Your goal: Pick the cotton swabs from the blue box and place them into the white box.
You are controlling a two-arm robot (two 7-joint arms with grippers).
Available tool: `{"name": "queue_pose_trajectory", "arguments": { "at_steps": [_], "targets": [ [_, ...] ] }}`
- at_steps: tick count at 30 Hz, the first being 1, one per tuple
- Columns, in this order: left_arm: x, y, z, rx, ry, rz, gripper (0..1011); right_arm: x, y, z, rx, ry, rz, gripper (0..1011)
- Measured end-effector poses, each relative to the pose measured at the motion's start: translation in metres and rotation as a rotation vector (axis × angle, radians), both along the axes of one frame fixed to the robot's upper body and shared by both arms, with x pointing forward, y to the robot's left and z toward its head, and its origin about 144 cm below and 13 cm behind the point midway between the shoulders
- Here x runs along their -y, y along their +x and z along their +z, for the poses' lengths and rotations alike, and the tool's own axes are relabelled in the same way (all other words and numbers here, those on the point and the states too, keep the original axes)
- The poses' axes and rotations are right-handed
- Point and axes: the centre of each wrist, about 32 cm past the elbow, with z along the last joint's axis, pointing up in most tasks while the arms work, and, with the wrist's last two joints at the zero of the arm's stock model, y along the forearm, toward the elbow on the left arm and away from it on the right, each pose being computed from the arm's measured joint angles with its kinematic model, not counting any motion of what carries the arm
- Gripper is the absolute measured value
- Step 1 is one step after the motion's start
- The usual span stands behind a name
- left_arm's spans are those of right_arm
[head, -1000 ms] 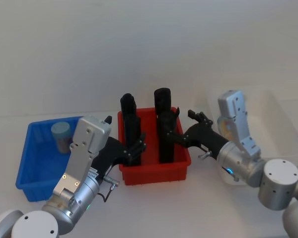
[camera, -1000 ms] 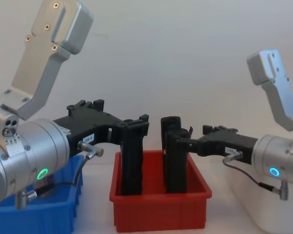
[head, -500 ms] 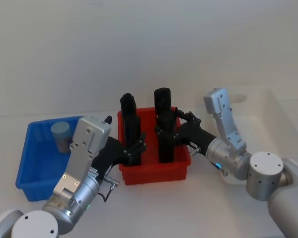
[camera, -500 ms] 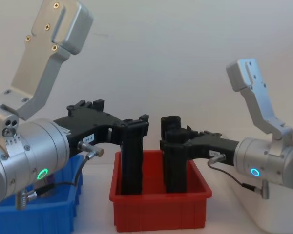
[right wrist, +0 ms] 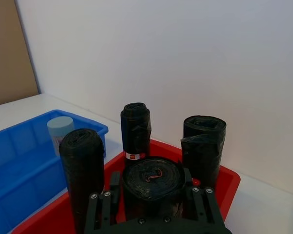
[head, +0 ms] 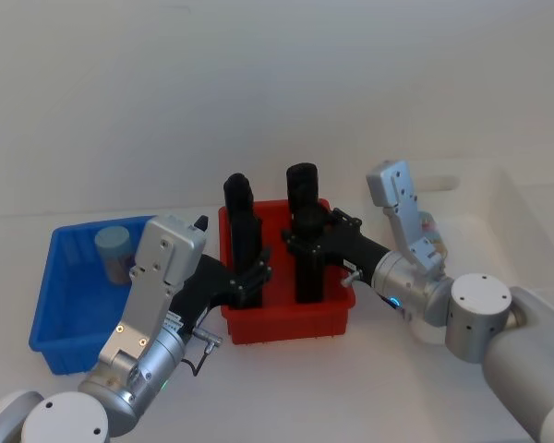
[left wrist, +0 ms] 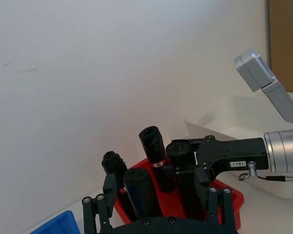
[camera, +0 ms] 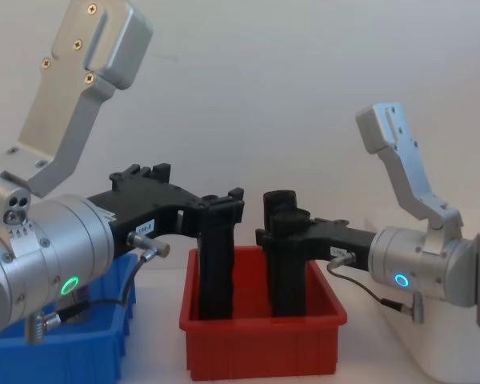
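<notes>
Heads up, your left tool (head: pixel 252 277) is nearest and sits open round a black roll (head: pixel 241 231) in the red bin (head: pixel 286 321), not anything you're after. Your right tool (head: pixel 305 242) is spread either side of another black roll (head: pixel 307 249) there. The cotton swabs (head: pixel 114 252) jar stands upright in the blue box (head: pixel 51 314), off to the left of both, so your left arm's closer; the white box (head: pixel 526 231) is far right on the bench.

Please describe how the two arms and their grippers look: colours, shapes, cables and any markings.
Both arms are silver-grey metal with round joint housings; each carries a small glowing teal ring light, a thin dark cable with metal plugs, and an angular grey bracket with screws. The left gripper and the right gripper are matte black with boxy bodies. Each black body bears a small white label.
</notes>
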Motion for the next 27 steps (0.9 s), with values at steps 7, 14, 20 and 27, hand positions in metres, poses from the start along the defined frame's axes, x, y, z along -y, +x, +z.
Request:
{"name": "queue_pose_trajectory", "arguments": {
  "at_steps": [7, 14, 20, 27],
  "targets": [
    [0.0, 0.0, 0.0, 0.0, 0.0, 0.0, 1004, -0.002, 0.005, 0.0, 0.004, 0.014, 0.013, 557],
    [0.0, 0.0, 0.0, 0.0, 0.0, 0.0, 1004, -0.003, 0.007, 0.003, 0.032, 0.032, 0.013, 524],
    [0.0, 0.0, 0.0, 0.0, 0.0, 0.0, 1004, -0.003, 0.006, 0.011, 0.076, 0.053, 0.008, 524],
    [0.0, 0.0, 0.0, 0.0, 0.0, 0.0, 1004, -0.002, -0.003, 0.026, 0.137, 0.086, -0.007, 524]
  ]
}}
